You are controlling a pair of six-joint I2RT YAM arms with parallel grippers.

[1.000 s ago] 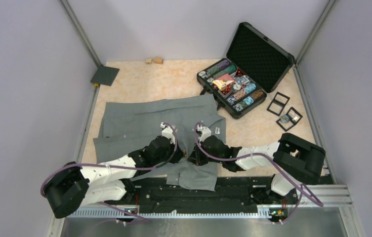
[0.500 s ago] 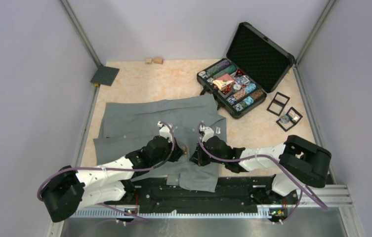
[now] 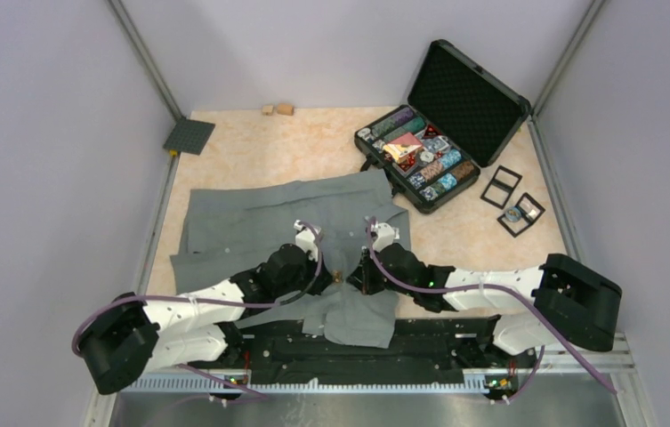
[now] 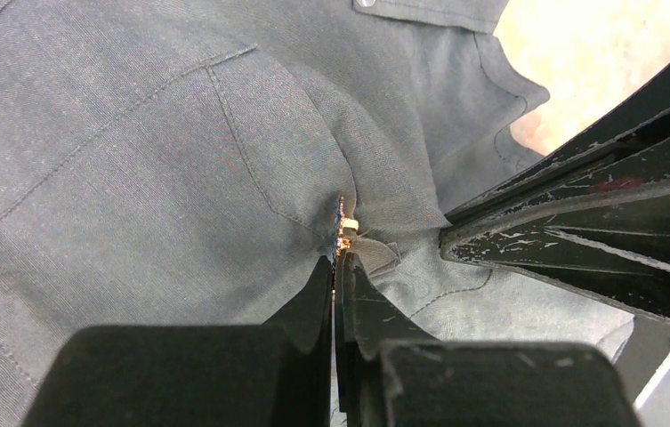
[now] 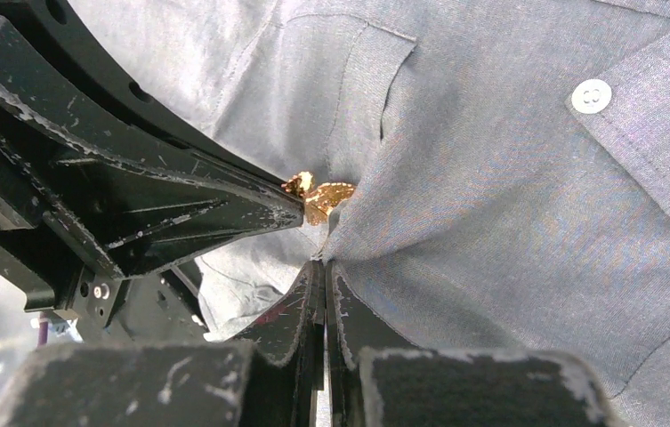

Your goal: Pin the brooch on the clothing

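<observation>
Gold brooch (image 5: pixel 318 194) half-hidden in grey shirt (image 5: pixel 509 222) fold | left jaws clamp it | right jaws pinch shirt

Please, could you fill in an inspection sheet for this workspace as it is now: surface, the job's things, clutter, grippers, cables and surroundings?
Surface: beige table top, partly under the shirt.
Job's things: grey shirt spread out, bunched between the arms; gold brooch by the pocket seam.
Clutter: open black case of poker chips; two black square frames; dark square plate; two small wooden blocks.
Grippers: left gripper, fingers shut on the brooch; right gripper, fingers shut on a fold of the shirt.
Cables: purple cables loop along both arms; no snag seen.
Surroundings: pale walls on three sides; metal rail at the near edge.
</observation>
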